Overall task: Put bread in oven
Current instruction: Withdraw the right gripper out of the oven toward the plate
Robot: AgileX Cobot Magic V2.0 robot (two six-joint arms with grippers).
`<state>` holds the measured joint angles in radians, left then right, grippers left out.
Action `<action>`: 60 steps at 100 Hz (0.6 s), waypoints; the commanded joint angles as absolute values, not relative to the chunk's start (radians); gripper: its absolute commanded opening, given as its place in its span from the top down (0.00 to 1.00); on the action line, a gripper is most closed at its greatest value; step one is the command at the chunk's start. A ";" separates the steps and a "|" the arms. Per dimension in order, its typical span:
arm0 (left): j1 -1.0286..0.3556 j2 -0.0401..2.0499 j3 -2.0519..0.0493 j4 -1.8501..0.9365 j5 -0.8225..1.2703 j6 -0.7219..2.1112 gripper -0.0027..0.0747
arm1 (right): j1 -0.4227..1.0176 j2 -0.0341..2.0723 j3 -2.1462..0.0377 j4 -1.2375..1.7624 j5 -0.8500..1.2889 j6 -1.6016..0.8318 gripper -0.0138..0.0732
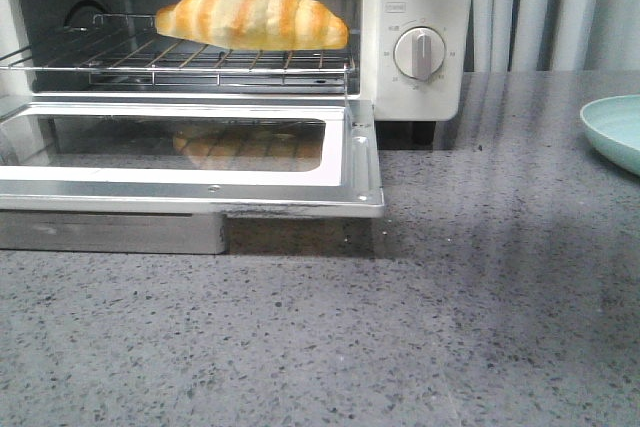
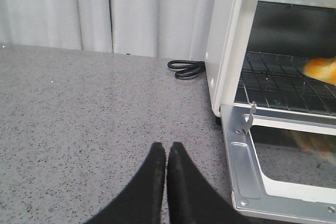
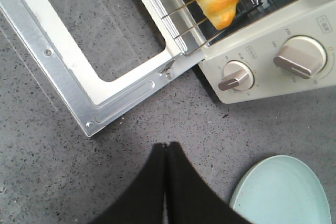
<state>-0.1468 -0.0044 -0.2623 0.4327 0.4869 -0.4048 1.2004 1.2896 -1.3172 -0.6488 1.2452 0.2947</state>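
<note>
**Already on the rack: bread sat inside the open oven**

Inside, the bread point(image 1: 253, 13) lay on the wire rack point(image 1: 180, 59), toward the rack's right side and close to its front edge, its striped golden crust glossy. Its reflection showed faintly in the glass of the door below. The oven point(image 1: 415, 27) stood at the back left of the counter point(image 1: 400, 327), its drop-down door point(image 1: 190, 162) lowered flat and reaching forward over the counter. Two round knobs point(image 1: 420, 52) sat on the cream panel to the right of the opening, the lower one with its pointer upright.

A pale green plate point(image 1: 615, 132) lay near the counter's right edge, well apart from the oven. A black cord point(image 2: 185, 70) lay looped on the counter by the oven's left side, just before the pale curtain.

The left gripper point(image 2: 167, 150) hung over bare counter to the left of the open door, its jaws pressed together and holding nothing. The right gripper point(image 3: 167, 150) hung over the counter between the door's right corner and the plate, its jaws likewise pressed together on nothing.
</note>
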 commanded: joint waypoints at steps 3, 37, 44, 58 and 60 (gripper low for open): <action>-0.144 -0.030 -0.287 0.435 0.405 -0.409 0.99 | 1.194 1.257 -1.339 -0.710 1.280 0.304 0.92; -0.144 -0.030 -0.287 0.435 0.405 -0.409 0.99 | 1.179 1.257 -1.339 -0.710 1.276 0.304 0.92; -0.144 -0.030 -0.287 0.435 0.405 -0.409 0.99 | 1.172 1.240 -1.339 -0.670 1.252 0.304 0.92; -0.144 -0.030 -0.287 0.435 0.405 -0.409 0.99 | 1.116 1.212 -1.339 -0.598 1.247 0.304 0.92; -0.144 -0.030 -0.287 0.435 0.405 -0.409 0.99 | 1.105 1.212 -1.339 -0.588 1.244 0.304 0.92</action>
<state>-0.1468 -0.0044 -0.2623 0.4327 0.4853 -0.4048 1.1433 1.2521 -1.3172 -0.5843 1.2452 0.2983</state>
